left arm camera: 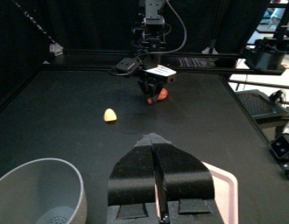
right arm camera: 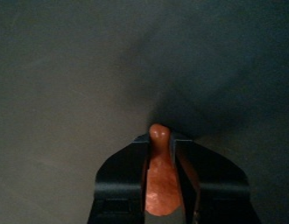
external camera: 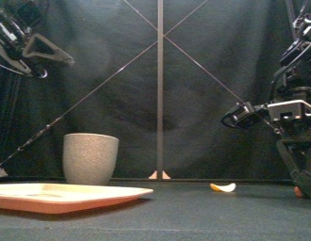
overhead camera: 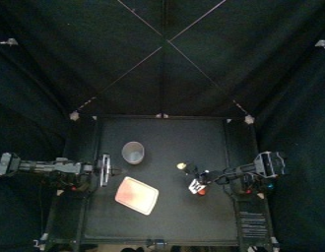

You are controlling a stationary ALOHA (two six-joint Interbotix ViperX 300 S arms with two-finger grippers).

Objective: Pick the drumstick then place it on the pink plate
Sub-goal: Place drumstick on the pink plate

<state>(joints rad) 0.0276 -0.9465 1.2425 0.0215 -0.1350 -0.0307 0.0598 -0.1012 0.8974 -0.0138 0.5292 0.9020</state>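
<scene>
1 drumstick (right arm camera: pixel 160 182) pinched between right pincer (right arm camera: pixel 160 144) jaws, left pincer (left arm camera: pixel 155 140) pressed together, near pink plate (overhead camera: pixel 136 197)

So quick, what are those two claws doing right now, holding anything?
Left gripper: closed, empty.
Right gripper: closed on the drumstick.

one pink plate (overhead camera: pixel 136 196), one grey cup (external camera: pixel 90 157), one drumstick (right arm camera: pixel 161 171), one yellow toy (left arm camera: pixel 110 115)

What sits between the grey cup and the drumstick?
One small yellow toy lies roughly between the grey cup and the drumstick in the right gripper; the left wrist view shows it.
</scene>
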